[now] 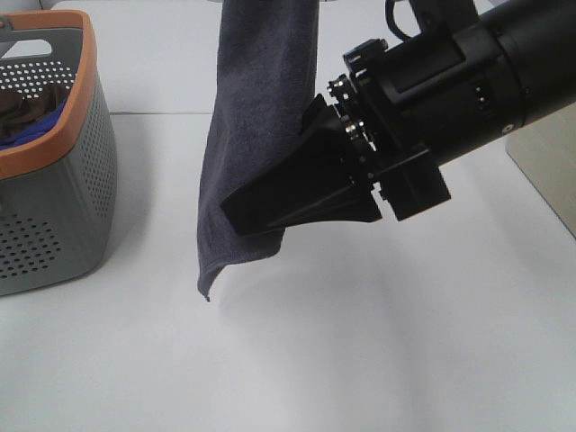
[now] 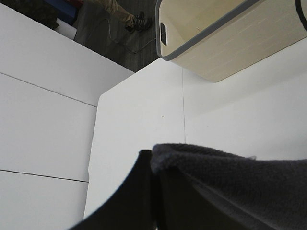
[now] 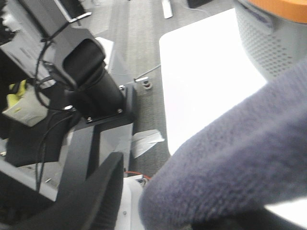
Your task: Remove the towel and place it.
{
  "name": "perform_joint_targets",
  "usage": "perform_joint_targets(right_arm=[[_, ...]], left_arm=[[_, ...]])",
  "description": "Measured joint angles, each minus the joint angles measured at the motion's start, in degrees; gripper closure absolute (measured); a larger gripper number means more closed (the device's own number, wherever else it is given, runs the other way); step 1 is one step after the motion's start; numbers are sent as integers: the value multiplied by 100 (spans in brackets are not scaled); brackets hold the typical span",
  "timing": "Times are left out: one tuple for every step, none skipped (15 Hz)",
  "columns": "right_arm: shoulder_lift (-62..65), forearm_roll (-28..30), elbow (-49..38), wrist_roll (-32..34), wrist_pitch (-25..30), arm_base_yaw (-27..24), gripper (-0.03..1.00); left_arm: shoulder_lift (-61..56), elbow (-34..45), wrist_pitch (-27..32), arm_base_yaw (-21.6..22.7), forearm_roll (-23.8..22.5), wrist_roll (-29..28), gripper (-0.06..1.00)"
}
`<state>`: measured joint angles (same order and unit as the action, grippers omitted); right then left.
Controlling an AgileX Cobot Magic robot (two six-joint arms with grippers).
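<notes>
The towel (image 1: 261,108), dark charcoal-navy plush, hangs from above the top edge of the exterior view, and its lowest corner is just above the white table (image 1: 360,342). My left gripper (image 2: 153,157) is out of the exterior view. In the left wrist view it is shut on the towel's upper edge (image 2: 230,177). My right gripper (image 1: 247,216) reaches in from the right at the towel's lower part. In the right wrist view one black finger (image 3: 103,191) stands apart from the towel (image 3: 230,158), which hides the other finger.
A grey perforated basket (image 1: 63,207) with an orange rim stands at the left, with a bright blue cloth (image 1: 36,130) and a brown cloth (image 1: 20,103) inside. A beige bin (image 2: 225,43) stands at the table's right side.
</notes>
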<state>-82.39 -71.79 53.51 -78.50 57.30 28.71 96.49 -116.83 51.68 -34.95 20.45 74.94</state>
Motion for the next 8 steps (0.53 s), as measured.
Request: perform_joint_targets(right_arm=[[23,46,0,29,-63,0,61],[63,109,0,143,-183,0,62],[63,166,0,298,-235,0,65],[63,275,0,470,-264,0,70],[63,424,0,659,-275,0,75],[63,550,0,859,-275,0,79],[63,659,0,1026,-275,0,82],[80,756,0,1197,-275,0,83]], left_arm=[[0,0,0,0,0,0,94],[0,0,0,0,0,0,94],[0,0,0,0,0,0,94],[0,0,0,0,0,0,94],[0,0,0,0,0,0,94],[0,0,0,0,0,0,94],[0,0,0,0,0,0,94],[0,0,0,0,0,-46,94]])
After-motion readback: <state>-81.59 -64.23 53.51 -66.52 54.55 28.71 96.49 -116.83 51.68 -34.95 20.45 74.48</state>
